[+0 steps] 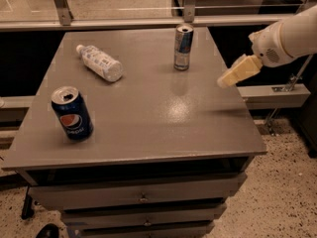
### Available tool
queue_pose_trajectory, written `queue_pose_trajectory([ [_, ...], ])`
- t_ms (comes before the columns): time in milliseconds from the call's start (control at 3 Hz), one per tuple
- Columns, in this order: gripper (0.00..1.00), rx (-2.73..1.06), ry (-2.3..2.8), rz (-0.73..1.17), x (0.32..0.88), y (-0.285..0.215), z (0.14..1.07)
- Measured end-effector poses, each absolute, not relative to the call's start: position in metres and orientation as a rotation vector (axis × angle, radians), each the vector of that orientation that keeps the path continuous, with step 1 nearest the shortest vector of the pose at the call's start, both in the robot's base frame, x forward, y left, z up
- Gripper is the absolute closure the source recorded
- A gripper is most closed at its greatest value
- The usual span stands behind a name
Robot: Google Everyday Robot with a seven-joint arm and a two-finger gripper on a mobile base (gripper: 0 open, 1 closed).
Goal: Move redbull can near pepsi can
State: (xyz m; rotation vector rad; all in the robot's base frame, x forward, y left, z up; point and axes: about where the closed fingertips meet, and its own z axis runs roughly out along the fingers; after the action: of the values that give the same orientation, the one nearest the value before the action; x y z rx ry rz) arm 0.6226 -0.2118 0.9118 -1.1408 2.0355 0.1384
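Observation:
The redbull can (183,47) stands upright near the far right of the grey table (143,113); it is slim, silver and blue. The pepsi can (72,113), wider and dark blue with a round logo, stands upright near the front left. My gripper (224,81) reaches in from the right on a white arm, above the table's right edge, to the right of the redbull can and a little nearer the front. It touches nothing.
A clear plastic water bottle (100,62) lies on its side at the far left of the table. Drawers (143,198) sit below the tabletop. A metal rail (148,21) runs behind the table. Speckled floor lies to the right.

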Motion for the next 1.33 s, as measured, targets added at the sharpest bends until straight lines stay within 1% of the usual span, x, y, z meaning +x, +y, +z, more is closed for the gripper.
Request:
queue_pose_trajectory([
  [667, 0.00, -0.851, 1.809, 0.460, 0.695, -0.167, 0.896],
  [1000, 0.00, -0.782, 1.678, 0.603, 0.722, -0.138, 0.896],
  [1333, 0.00, -0.774, 1.579, 0.711, 0.736, -0.105, 0.896],
])
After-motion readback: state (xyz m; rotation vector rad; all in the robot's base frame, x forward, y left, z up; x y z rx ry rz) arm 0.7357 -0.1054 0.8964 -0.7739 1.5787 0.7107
